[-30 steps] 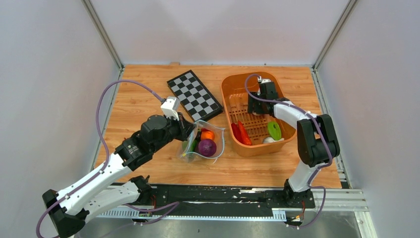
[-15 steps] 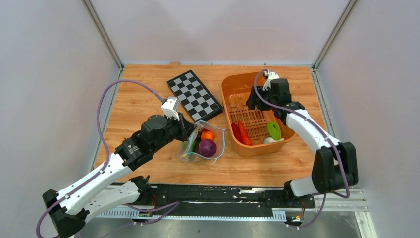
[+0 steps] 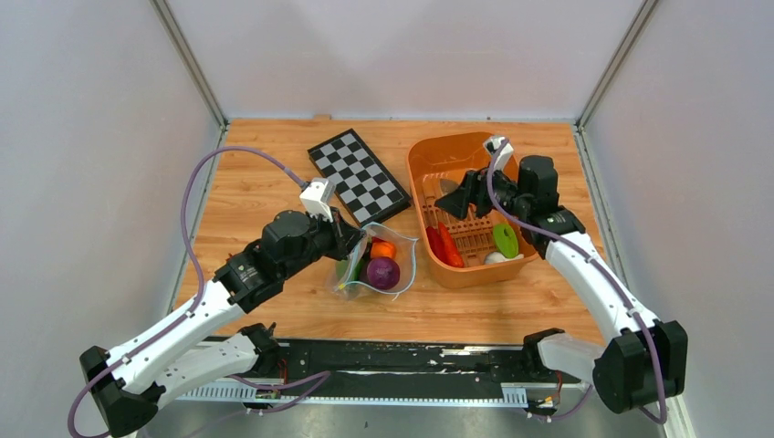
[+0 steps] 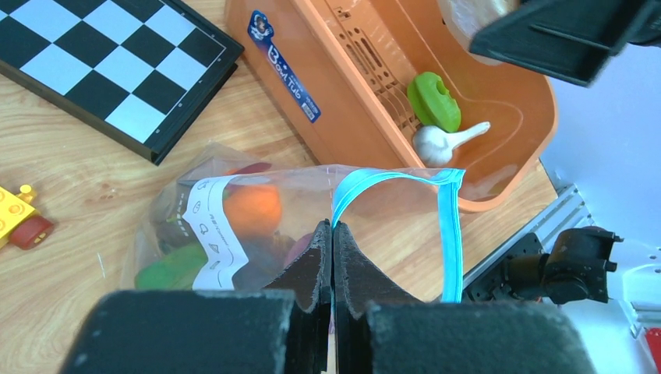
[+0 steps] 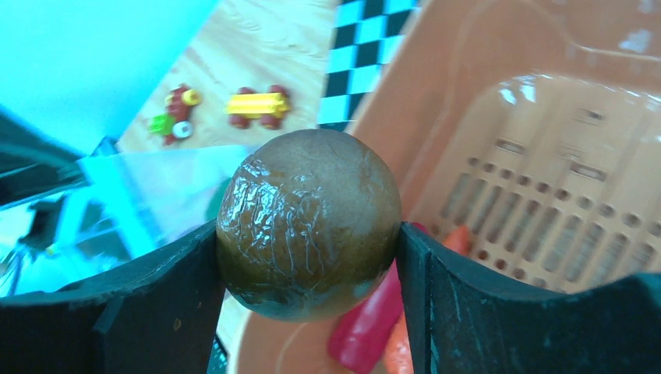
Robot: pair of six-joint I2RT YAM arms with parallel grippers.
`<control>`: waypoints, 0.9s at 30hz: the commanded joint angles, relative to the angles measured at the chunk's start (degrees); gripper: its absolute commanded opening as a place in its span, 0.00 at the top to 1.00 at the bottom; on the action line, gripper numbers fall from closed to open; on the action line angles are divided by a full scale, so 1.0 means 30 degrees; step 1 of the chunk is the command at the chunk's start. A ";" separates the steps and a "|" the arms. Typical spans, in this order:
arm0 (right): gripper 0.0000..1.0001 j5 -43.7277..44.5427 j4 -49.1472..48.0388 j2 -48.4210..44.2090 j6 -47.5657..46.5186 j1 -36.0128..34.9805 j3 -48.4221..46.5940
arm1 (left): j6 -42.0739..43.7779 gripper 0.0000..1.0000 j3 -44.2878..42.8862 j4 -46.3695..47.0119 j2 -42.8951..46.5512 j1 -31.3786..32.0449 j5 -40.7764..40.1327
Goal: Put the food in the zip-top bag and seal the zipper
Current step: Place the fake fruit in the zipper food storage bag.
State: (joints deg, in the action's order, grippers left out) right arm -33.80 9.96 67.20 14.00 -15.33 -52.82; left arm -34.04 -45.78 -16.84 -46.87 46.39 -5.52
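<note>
The clear zip-top bag (image 3: pixel 383 263) lies left of the orange basket (image 3: pixel 425 157) with its mouth held up. It holds an orange piece (image 4: pixel 253 206), a green piece (image 4: pixel 167 269) and a purple piece (image 3: pixel 381 272). My left gripper (image 4: pixel 333 234) is shut on the bag's upper edge at the light-blue zipper (image 4: pixel 450 234), which loops open to the right. My right gripper (image 5: pixel 308 257) is shut on a dark brown round toy food (image 5: pixel 308 222) and holds it above the basket's middle; it also shows in the top view (image 3: pixel 456 193).
The basket holds a red pepper (image 3: pixel 435 243), an orange piece (image 3: pixel 451 246), a green ring-shaped piece (image 3: pixel 505 240) and a white garlic (image 4: pixel 436 142). A chessboard (image 3: pixel 358 176) lies at the back left. A yellow toy car (image 5: pixel 256 105) and brick pieces (image 5: pixel 175 113) lie on the wood.
My right gripper has risen from the basket's back part and swung to point left toward the bag, with the dark food in it. The left arm and the bag have not moved.
</note>
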 commanded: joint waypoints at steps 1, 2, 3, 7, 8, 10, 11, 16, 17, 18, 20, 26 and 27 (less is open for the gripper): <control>0.38 -0.4060 -0.1795 -0.1438 0.0028 -0.0854 0.0033 | -0.0168 1.00 -0.0092 0.1053 0.0007 -0.0082 0.0170; 0.38 -0.4645 -0.1781 -0.1572 -0.0125 -0.1040 -0.0034 | -0.0188 1.00 -0.0092 0.1066 0.0003 -0.0079 0.0192; 0.38 -0.5004 -0.1753 -0.1676 -0.0268 -0.1202 -0.0094 | -0.0198 1.00 -0.0106 0.1094 -0.0017 -0.0060 0.0238; 0.38 -0.5750 -0.1369 -0.2175 -0.0831 -0.1815 -0.0397 | -0.0208 1.00 -0.0095 0.1086 0.0006 -0.0077 0.0371; 0.38 -0.6106 -0.1302 -0.2337 -0.0972 -0.1958 -0.0472 | -0.0197 1.00 -0.0092 0.1085 0.0008 -0.0071 0.0374; 0.40 -0.6810 -0.1128 -0.2668 -0.1327 -0.2345 -0.0625 | -0.0181 1.00 -0.0088 0.1085 0.0016 -0.0080 0.0375; 0.41 -0.7117 -0.1067 -0.2839 -0.1557 -0.2581 -0.0713 | -0.0172 1.00 -0.0077 0.1074 -0.0016 -0.0072 0.0375; 0.41 -0.7302 0.0061 -0.3354 -0.2966 -0.4233 -0.1250 | -0.0227 1.00 -0.0135 0.1289 -0.0128 -0.0059 0.0521; 0.41 -0.7270 0.0381 -0.3367 -0.3341 -0.4630 -0.1384 | -0.0236 1.00 -0.0148 0.1297 -0.0136 -0.0058 0.0521; 0.41 -0.7211 0.0733 -0.3373 -0.3754 -0.5035 -0.1537 | -0.0245 1.00 -0.0150 0.1302 -0.0101 -0.0065 0.0444; 0.41 -0.6721 0.1216 -0.3231 -0.4380 -0.5992 -0.1821 | -0.0352 1.00 -0.0054 0.1286 0.0123 -0.0067 0.0127; 0.41 -0.4775 0.2071 -0.2480 -0.5312 -0.8320 -0.2883 | -0.0180 1.00 -0.0097 0.0667 0.0947 -0.0064 -0.1372; 0.41 -0.4584 0.2134 -0.2310 -0.5395 -0.8671 -0.3028 | -0.0128 1.00 -0.0140 0.0546 0.0983 -0.0070 -0.1378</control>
State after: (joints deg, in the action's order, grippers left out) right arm -50.68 14.66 58.74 2.04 -38.00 -58.15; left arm -34.44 -45.65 -15.73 -45.78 46.39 -6.61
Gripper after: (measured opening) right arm 0.726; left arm 0.007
